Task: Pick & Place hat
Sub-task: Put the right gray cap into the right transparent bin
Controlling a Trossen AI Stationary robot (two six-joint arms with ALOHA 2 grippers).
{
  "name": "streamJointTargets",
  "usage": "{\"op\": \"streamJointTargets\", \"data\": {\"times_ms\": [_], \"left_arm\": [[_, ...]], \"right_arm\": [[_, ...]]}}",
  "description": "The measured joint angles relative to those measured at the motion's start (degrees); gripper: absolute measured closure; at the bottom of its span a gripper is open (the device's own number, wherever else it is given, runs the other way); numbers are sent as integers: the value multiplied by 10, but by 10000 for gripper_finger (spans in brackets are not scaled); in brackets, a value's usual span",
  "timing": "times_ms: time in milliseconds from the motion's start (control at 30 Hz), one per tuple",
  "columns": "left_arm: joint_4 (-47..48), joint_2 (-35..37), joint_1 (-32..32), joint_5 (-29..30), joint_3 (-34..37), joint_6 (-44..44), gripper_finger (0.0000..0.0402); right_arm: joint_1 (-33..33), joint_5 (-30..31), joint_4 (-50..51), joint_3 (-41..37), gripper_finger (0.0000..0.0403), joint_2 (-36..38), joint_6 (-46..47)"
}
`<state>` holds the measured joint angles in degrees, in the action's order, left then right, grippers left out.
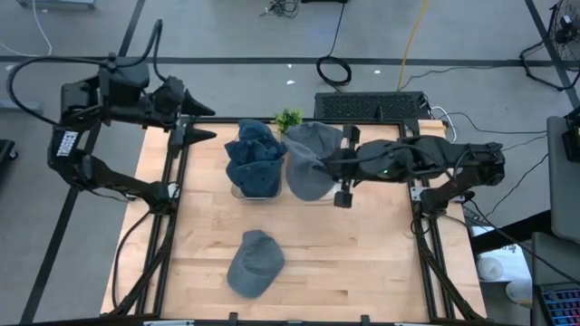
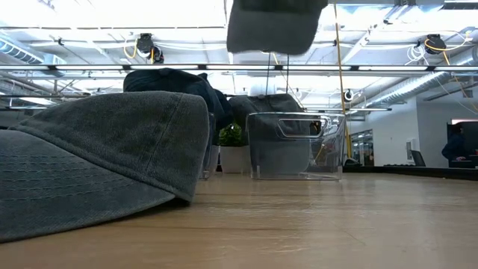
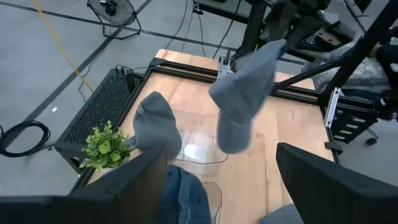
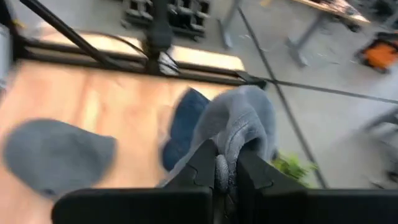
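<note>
A grey cap (image 1: 308,161) is hanging above the clear bin (image 2: 295,146), pinched in the right gripper (image 4: 225,171), whose arm is reaching across the table (image 1: 362,263). The left gripper (image 1: 201,122) is waiting open beyond the bin's far-left corner.

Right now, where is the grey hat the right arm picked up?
In the high view the grey hat hangs from the shut right claw at the table's back middle, above the clear bin, beside the blue hats.

left claw (image 1: 201,122): open, table's far-left corner | right claw (image 4: 225,171): clamped, raised mid-table
</note>
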<state>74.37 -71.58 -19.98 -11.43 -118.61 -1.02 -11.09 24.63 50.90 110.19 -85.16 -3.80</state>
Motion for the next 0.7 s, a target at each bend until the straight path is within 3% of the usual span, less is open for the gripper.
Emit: {"op": "streamJointTargets", "data": {"times_ms": [433,700], "left_arm": [[9,46,0,71,0,1,78],[9,54,0,76,0,-9,77]], "right_arm": [[17,129,66,2,393,-29,-103],[58,131,19,-77,393,-25,-141]]}}
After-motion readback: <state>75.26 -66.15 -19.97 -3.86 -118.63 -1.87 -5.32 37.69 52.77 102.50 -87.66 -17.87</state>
